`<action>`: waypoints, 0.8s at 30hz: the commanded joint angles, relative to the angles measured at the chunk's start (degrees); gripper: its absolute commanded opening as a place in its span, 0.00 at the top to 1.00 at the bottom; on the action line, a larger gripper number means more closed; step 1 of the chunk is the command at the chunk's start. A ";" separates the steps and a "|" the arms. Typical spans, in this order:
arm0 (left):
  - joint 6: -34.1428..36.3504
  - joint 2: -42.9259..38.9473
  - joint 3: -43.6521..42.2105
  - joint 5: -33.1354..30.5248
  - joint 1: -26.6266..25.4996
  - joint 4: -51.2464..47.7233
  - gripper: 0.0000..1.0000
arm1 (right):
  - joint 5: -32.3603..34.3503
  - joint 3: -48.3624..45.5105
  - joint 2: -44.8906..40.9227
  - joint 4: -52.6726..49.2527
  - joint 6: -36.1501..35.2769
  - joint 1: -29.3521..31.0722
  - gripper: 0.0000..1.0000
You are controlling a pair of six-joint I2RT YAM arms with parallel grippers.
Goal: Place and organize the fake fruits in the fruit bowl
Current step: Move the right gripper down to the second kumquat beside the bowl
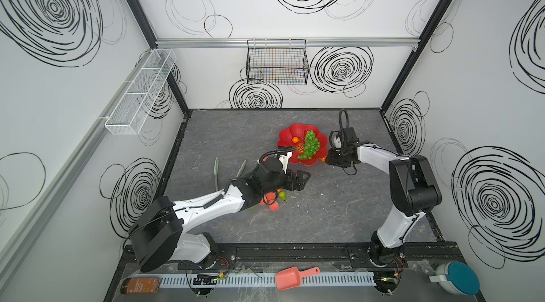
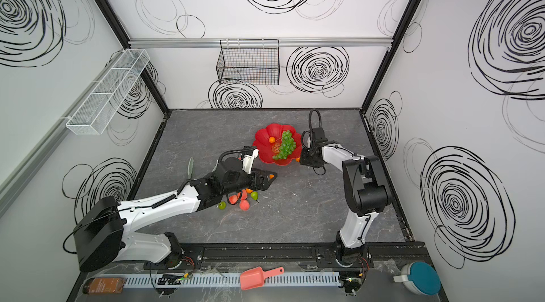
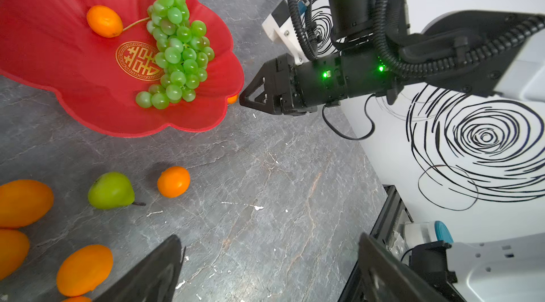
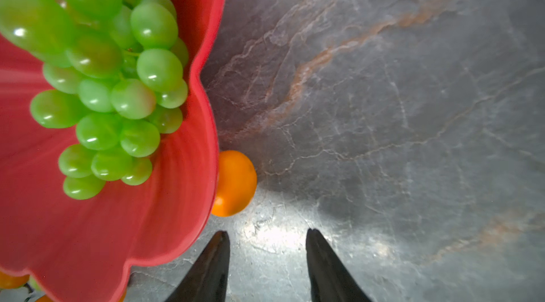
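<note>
We find the fruit bowl (image 1: 290, 133) holding the grapes (image 1: 309, 145), while loose fruits (image 1: 274, 206) lie apart from it. Our right gripper (image 4: 267, 231), jaws partly spread and empty, aims at the stray orange (image 4: 234, 182) tucked against the bowl's rim, probably our next pick.

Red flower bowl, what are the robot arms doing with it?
They are filling the glossy red flower-shaped bowl with plastic fruit. A bunch of green grapes and one orange ball lie inside. The right gripper, open, is low at the rim, facing another orange ball tucked against the bowl. The left gripper, open and empty, hovers near a green pear and other loose fruit.
</note>
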 commanded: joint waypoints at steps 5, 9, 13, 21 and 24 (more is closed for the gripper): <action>0.81 -0.44 1.12 -0.75 0.25 1.84 0.04 | -0.77 3.47 1.84 1.01 0.62 1.43 0.47; 0.84 -0.44 1.11 -0.67 0.36 1.84 0.04 | -0.80 4.34 2.74 1.07 0.84 2.02 0.44; 0.84 -0.52 1.02 -0.64 0.52 1.58 0.04 | -0.74 5.34 3.79 1.19 0.99 2.24 0.41; 0.66 -1.02 0.57 -0.67 1.02 1.61 0.04 | 1.26 8.17 6.87 -0.45 0.76 2.51 0.44; 0.58 -1.05 0.57 -0.57 1.18 1.50 0.04 | 1.69 9.01 7.68 -1.07 0.55 2.67 0.46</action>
